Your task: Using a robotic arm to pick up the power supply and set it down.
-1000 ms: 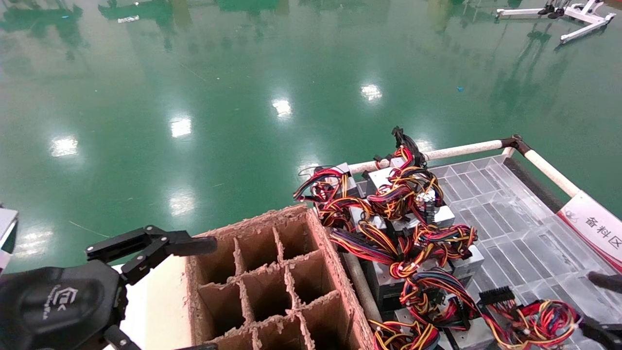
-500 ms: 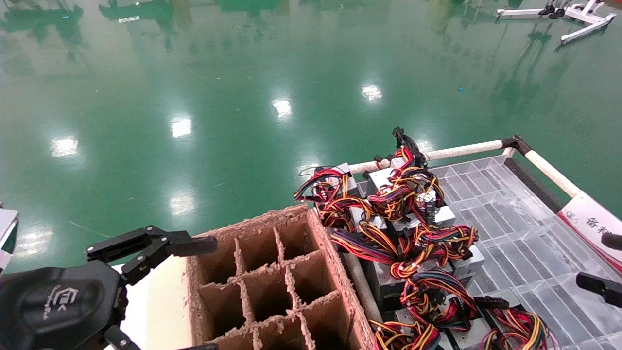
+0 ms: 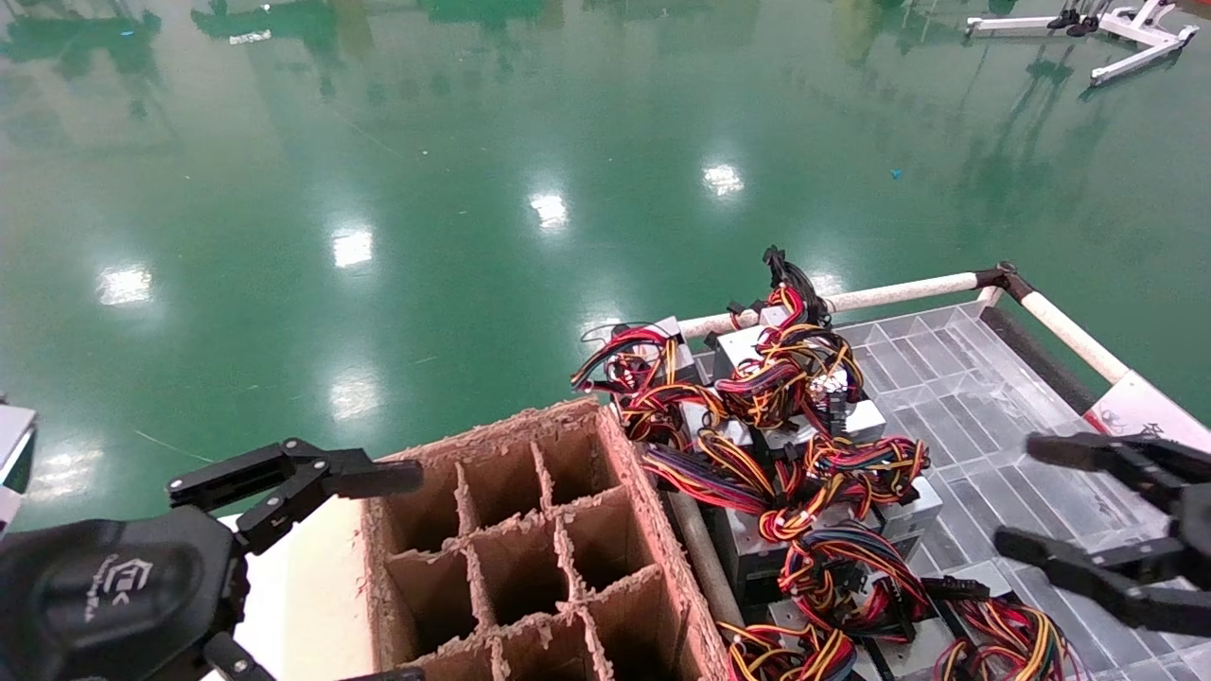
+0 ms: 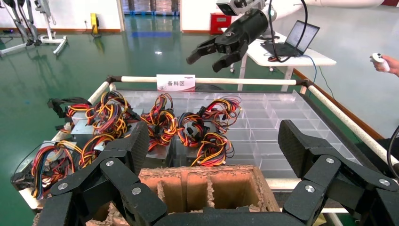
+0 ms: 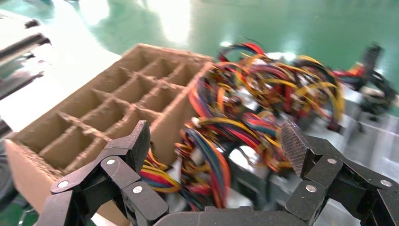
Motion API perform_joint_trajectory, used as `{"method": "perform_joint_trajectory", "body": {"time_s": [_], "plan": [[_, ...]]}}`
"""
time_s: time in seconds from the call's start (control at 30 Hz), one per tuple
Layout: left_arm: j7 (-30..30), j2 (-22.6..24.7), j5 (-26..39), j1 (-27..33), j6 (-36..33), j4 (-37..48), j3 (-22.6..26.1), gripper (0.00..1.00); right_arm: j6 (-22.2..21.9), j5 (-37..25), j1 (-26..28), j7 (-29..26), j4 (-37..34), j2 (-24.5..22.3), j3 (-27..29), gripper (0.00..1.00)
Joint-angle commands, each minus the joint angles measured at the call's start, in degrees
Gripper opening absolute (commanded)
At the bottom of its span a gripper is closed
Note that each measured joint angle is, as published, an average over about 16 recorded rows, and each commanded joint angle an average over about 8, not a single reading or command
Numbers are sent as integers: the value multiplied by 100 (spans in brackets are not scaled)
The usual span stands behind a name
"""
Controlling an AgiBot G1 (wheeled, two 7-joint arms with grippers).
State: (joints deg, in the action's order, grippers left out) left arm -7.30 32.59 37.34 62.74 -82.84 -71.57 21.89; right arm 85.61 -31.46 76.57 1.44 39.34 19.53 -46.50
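Head view shows the right gripper (image 3: 1050,492) with fingers spread and holding nothing, above the clear tray (image 3: 956,378), right of the power supplies (image 3: 795,445). These lie piled at the tray's left side, beside the cardboard divider box (image 3: 530,549). Left gripper (image 3: 397,577) is spread too, near left.

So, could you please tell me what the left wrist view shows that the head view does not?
Only the left wrist view shows a white table with a laptop on it, a person's hand holding a controller, and the whole sign on the far rail.

The head view shows more of the grid of the cardboard divider box than the left wrist view.

Both show the power supplies with their coloured wires, the clear tray, the open left gripper by the box and the open right gripper above the tray.
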Motion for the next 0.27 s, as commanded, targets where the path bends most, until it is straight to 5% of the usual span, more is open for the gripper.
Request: {"method": "perform_joint_trajectory", "body": {"time_s": [0.03, 0.27], "plan": [[0, 0, 0, 0, 0, 0, 0, 100, 0, -47, -67, -55, 154, 70, 137, 100], [0, 0, 0, 0, 0, 0, 0, 100, 1, -174, -251, -204, 573, 259, 510, 100]]}}
